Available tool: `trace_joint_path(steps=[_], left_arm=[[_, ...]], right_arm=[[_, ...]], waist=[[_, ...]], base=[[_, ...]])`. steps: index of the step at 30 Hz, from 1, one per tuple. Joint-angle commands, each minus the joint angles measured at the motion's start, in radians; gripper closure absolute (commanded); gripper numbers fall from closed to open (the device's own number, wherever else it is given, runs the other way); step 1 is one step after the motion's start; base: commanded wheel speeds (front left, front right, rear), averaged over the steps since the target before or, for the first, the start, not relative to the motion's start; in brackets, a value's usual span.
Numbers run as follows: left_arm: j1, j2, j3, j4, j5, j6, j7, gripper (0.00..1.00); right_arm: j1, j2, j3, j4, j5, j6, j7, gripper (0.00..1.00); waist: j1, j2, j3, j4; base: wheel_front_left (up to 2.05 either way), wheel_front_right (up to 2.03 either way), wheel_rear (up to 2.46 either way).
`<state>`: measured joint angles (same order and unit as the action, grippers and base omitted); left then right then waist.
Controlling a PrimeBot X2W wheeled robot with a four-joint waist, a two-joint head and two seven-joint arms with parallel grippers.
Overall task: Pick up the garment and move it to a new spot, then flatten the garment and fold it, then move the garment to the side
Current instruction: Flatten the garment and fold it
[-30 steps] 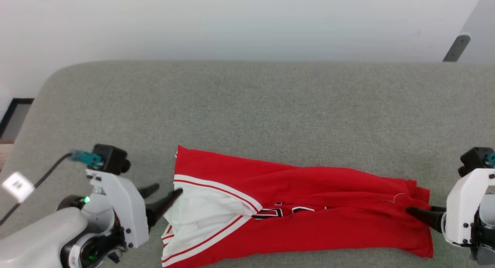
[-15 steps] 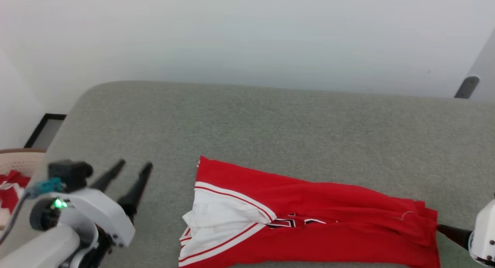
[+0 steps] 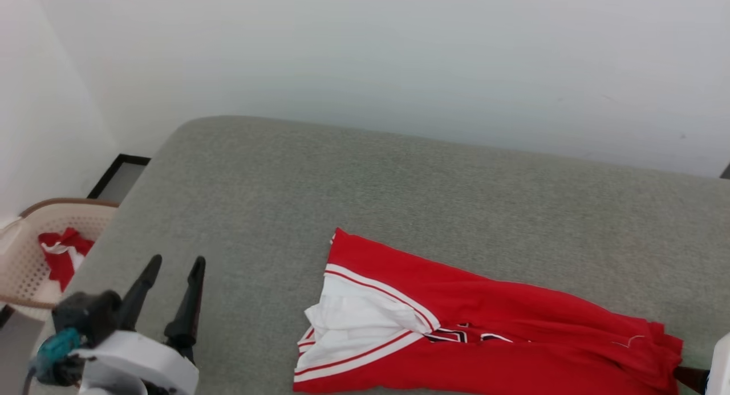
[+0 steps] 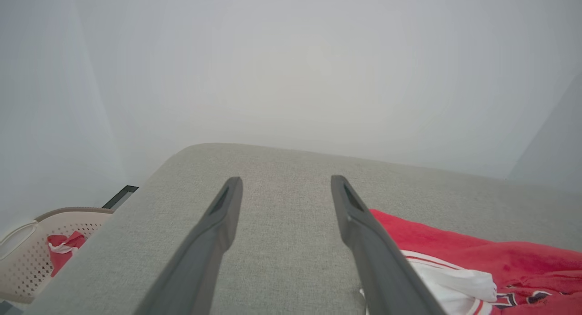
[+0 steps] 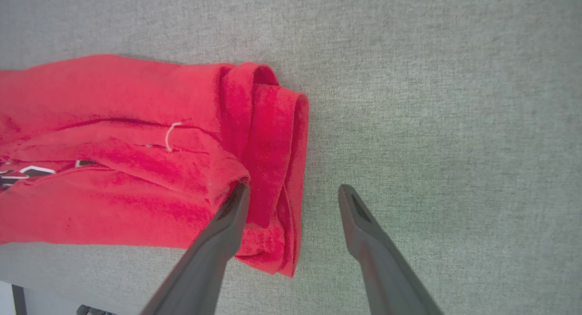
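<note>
The garment [image 3: 513, 338], red with a white striped-trim sleeve and black lettering, lies folded in a long band on the grey fabric surface [image 3: 399, 184] at the lower right of the head view. My left gripper [image 3: 175, 264] stands open at the lower left, fingers pointing level toward the back, well apart from the sleeve. In the left wrist view the left gripper [image 4: 286, 182] hangs empty over bare fabric, the garment [image 4: 454, 247] to its right. My right gripper [image 5: 293, 190] is open at the garment's [image 5: 136, 147] hem end, one finger over the hem, the other over bare fabric.
A beige perforated basket [image 3: 28, 258] holding red-and-white cloth stands on the floor off the surface's left edge. A black-framed panel [image 3: 117, 175] lies behind it. White walls close off the back and left. The surface's far left corner is rounded.
The head camera has swung left. My left gripper has drawn away from the white sleeve and turned its fingers level. The right gripper is still at the hem.
</note>
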<state>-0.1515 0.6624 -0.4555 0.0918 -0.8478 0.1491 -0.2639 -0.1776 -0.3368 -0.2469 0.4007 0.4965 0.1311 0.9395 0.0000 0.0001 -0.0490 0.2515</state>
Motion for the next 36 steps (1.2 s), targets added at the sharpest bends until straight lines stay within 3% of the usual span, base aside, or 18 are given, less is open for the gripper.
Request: trace_joint_path(steps=[1, 8, 15, 16, 17, 18, 36], left_arm=[[0.031, -0.030, 0.040, 0.005, 0.035, -0.020, 0.001, 0.00], [0.119, -0.141, 0.205, 0.012, 0.145, -0.091, 0.001, 0.00], [0.150, -0.205, 0.278, 0.032, 0.209, -0.154, 0.001, 0.00], [0.152, -0.216, 0.291, 0.033, 0.216, -0.161, 0.001, 0.00], [0.155, -0.225, 0.301, 0.035, 0.223, -0.171, 0.001, 0.00], [0.157, -0.233, 0.310, 0.037, 0.231, -0.178, 0.001, 0.00], [0.209, -0.341, 0.441, 0.033, 0.314, -0.247, 0.001, 0.00]], right_arm=[[-0.015, -0.005, 0.010, 0.025, 0.006, -0.001, -0.021, 0.00], [-0.042, -0.002, 0.063, 0.136, 0.028, -0.001, -0.094, 0.00], [-0.066, 0.004, 0.121, 0.216, 0.045, -0.001, -0.132, 0.00], [-0.071, 0.000, 0.140, 0.223, 0.050, -0.001, -0.139, 0.18], [-0.073, -0.003, 0.157, 0.231, 0.056, -0.001, -0.144, 0.65], [-0.073, -0.007, 0.168, 0.239, 0.063, -0.001, -0.151, 1.00], [-0.128, -0.189, 0.259, 0.328, 0.157, -0.001, -0.269, 1.00]], waist=[[0.0000, -0.0001, 0.001, 0.023], [0.0000, -0.0001, 0.007, 0.054], [0.0000, -0.0001, 0.021, 0.072], [0.0000, -0.0001, 0.023, 0.073], [0.0000, -0.0001, 0.026, 0.075], [0.0000, -0.0001, 0.028, 0.076], [0.0000, -0.0001, 0.036, 0.036]], base=[[0.00, 0.00, 0.00], [0.00, 0.00, 0.00], [0.00, 0.00, 0.00], [0.00, 0.00, 0.00], [0.00, 0.00, 0.00], [0.00, 0.00, 0.00], [0.00, 0.00, 0.00]])
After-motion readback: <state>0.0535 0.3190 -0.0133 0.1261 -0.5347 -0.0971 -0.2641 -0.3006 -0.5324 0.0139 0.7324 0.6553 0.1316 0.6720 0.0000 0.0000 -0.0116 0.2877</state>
